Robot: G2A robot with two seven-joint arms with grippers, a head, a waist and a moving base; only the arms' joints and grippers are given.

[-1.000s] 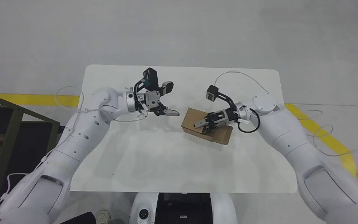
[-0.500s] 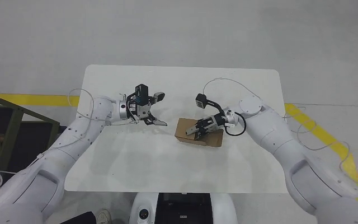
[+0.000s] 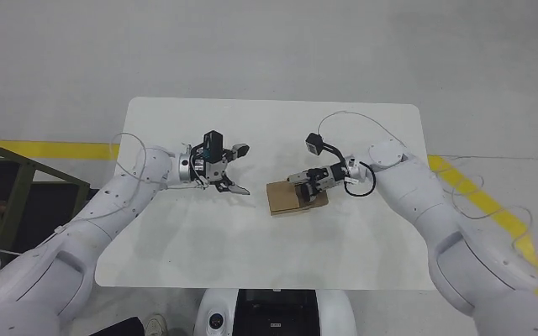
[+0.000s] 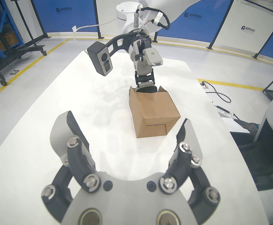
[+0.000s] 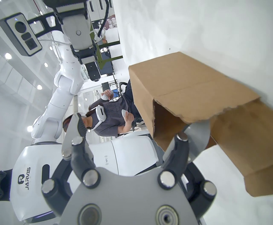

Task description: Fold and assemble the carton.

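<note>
Carton on table, wide right hand with 1 finger inside it; left hand wide, empty.

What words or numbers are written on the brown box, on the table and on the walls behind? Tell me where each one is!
On the carton: none; the faces that show are plain brown cardboard.
On the table: none.
On the blue panels and the white panel behind the table: a small logo with one brand word each, not read off here.
</note>
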